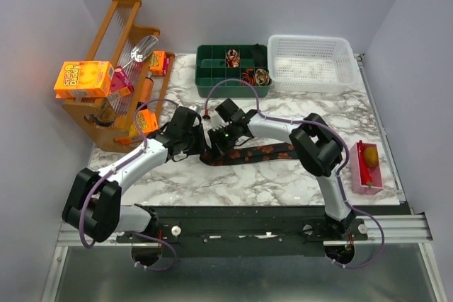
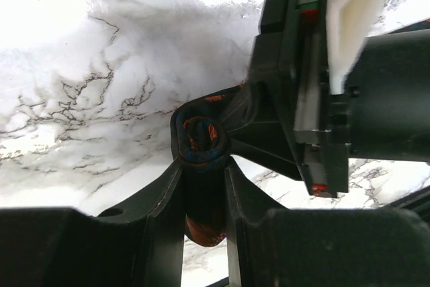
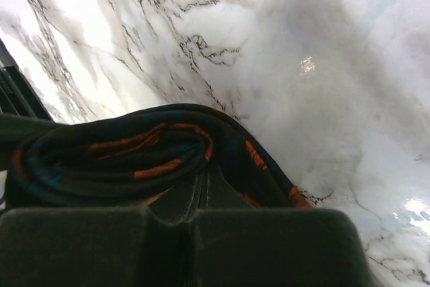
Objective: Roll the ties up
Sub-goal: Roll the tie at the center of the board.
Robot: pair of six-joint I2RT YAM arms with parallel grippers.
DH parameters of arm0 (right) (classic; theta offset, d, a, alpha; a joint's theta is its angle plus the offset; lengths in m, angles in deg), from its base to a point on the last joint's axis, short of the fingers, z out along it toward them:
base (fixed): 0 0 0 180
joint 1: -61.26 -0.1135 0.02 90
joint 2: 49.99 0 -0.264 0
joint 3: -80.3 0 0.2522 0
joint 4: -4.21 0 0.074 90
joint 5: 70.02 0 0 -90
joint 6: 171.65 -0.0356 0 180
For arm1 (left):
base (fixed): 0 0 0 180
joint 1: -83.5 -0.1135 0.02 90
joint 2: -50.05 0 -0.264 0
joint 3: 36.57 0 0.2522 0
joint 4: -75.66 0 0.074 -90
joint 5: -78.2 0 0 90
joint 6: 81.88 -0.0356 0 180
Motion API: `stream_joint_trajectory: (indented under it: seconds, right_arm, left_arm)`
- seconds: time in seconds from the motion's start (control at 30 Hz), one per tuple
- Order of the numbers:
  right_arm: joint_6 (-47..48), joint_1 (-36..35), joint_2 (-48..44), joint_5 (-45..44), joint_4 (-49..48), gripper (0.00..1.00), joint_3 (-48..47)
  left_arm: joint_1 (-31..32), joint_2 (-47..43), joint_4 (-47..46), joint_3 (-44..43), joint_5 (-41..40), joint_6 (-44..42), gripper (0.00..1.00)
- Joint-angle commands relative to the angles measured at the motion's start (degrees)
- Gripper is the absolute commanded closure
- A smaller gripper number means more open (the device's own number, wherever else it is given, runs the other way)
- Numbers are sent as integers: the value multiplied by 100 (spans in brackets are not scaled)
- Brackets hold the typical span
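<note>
One tie [image 1: 265,152] lies as a flat dark strip with orange marks on the marble, running right from where both grippers meet. Its left end is wound into a small coil [image 2: 200,140]. My left gripper [image 2: 202,169] is shut on this coil, one finger on each side; in the top view the left gripper [image 1: 199,143] is just left of the coil. My right gripper [image 3: 203,185] has its fingers pressed together with the tie's coil [image 3: 121,156] wrapped over their tips; in the top view the right gripper [image 1: 216,139] faces the left one. Three rolled ties [image 1: 232,56] sit in the green tray [image 1: 212,68].
A white mesh basket [image 1: 311,63] stands at the back right. A wooden rack [image 1: 117,68] with orange boxes stands at the left. A pink tray [image 1: 368,167] with a yellow object is near the right edge. The right gripper's body [image 2: 316,99] fills the right of the left wrist view.
</note>
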Motion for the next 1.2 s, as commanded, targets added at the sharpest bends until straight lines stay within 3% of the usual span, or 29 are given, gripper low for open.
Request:
stream_joint_trajectory:
  seconds: [0.0, 0.33, 0.8, 1.17]
  right_arm:
    - [-69, -26, 169, 30, -64, 100, -90]
    - [-166, -26, 169, 145, -134, 100, -134]
    - [-148, 27, -252, -49, -99, 100, -11]
    - [-61, 475, -762, -180, -29, 100, 217]
  left_arm:
    - [285, 117, 540, -423, -631, -37, 95]
    - [821, 732, 1270, -1074, -1625, -37, 99]
    - [875, 803, 2201, -1320, -2512, -196, 99]
    - [875, 1049, 3072, -1584, -3163, -283, 99]
